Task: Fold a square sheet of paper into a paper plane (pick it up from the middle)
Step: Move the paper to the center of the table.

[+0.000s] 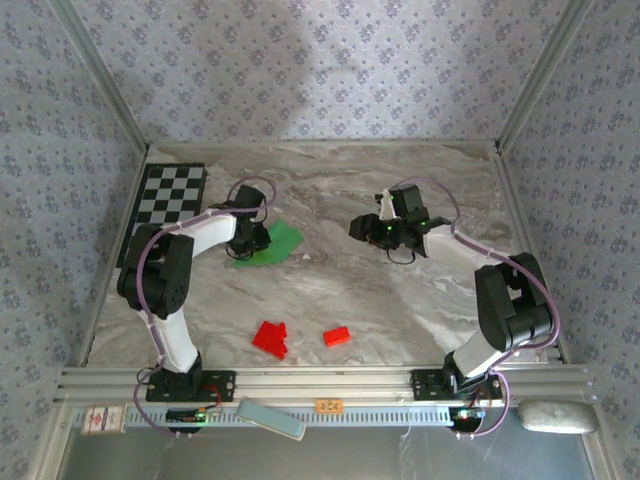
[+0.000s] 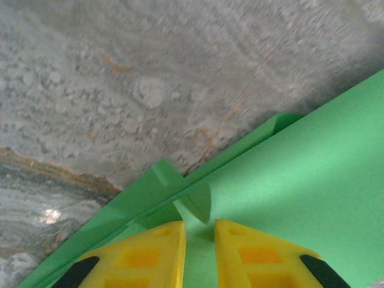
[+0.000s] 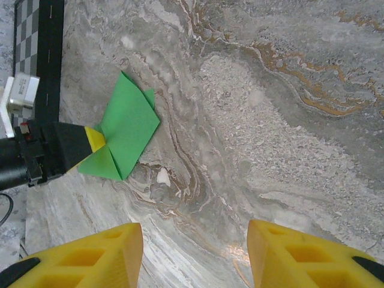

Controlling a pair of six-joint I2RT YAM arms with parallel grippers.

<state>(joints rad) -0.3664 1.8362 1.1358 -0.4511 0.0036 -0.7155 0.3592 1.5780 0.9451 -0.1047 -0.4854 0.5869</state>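
Two claws, one green paper [image 1: 280, 241]

We see the paper, partly folded, lying nearer the table's [image 1: 330, 300] left edge. The left claw [image 2: 200, 227] is slightly open over a raised fold at the paper's edge. The right claw [image 3: 193, 231] hangs open over bare marble, well apart from the paper.

Soft even light, big faint shadow on the back wall [image 1: 300, 70]. Left wrist view's blurry: table [image 2: 150, 90] smeared, square sheet of paper [image 2: 312, 180] soft-edged, tiny glare low left.
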